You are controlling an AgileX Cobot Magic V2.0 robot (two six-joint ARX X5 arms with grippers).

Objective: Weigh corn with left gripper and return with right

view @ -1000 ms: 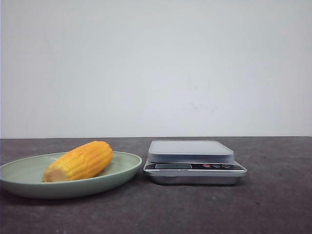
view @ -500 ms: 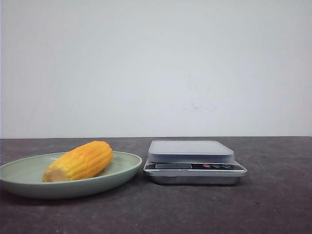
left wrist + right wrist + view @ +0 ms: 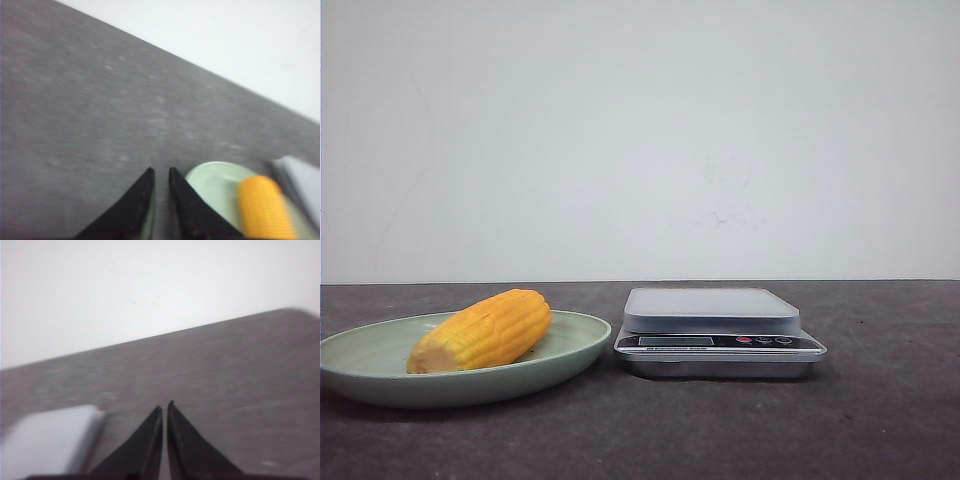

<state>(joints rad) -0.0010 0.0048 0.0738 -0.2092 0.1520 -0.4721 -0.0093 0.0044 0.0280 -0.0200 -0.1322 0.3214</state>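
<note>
Resting on dark table — corn, white wall

Corn in the plate at left, scale just right, seemingly apart

Front view sits low at table level facing the wall; both wrist views share the scale with it.

Surface: dark grey, matte, faintly speckled; runs back to a plain white wall.
Plate: pale green, shallow, round; rests on the surface at the left.
Scale: silver body, grey weighing platform, front display strip with buttons; rests on the surface just beside the plate's right rim.
</note>
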